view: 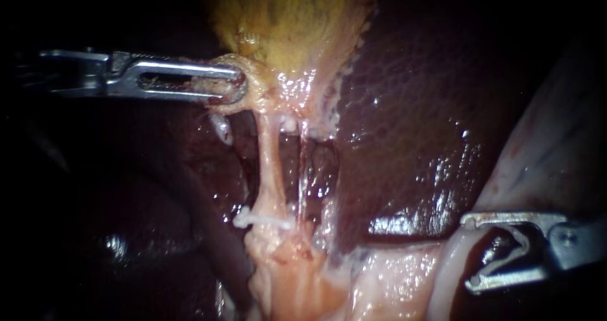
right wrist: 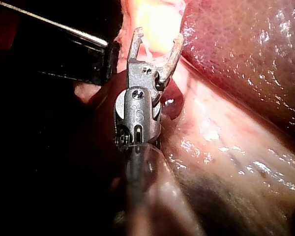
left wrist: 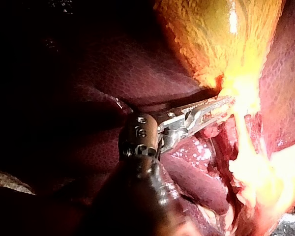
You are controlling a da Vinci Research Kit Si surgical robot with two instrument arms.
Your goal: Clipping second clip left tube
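While the left instrument [view: 238, 84] pinches the gallbladder [view: 284, 24], the right instrument [view: 468, 254] hangs spread.
Its open jaws sit well apart from the left tube [view: 269, 163], which carries one clip [view: 260, 220].

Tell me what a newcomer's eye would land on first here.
The bright yellow-ochre gallbladder fills the endoscope view's top centre, with the silver left instrument beside it, jaws shut on its pale lower end. Below it stretches a taut pale pink tube, crossed low down by a thin white clip. The silver right instrument sits at lower right, jaws open, clear of the tube.
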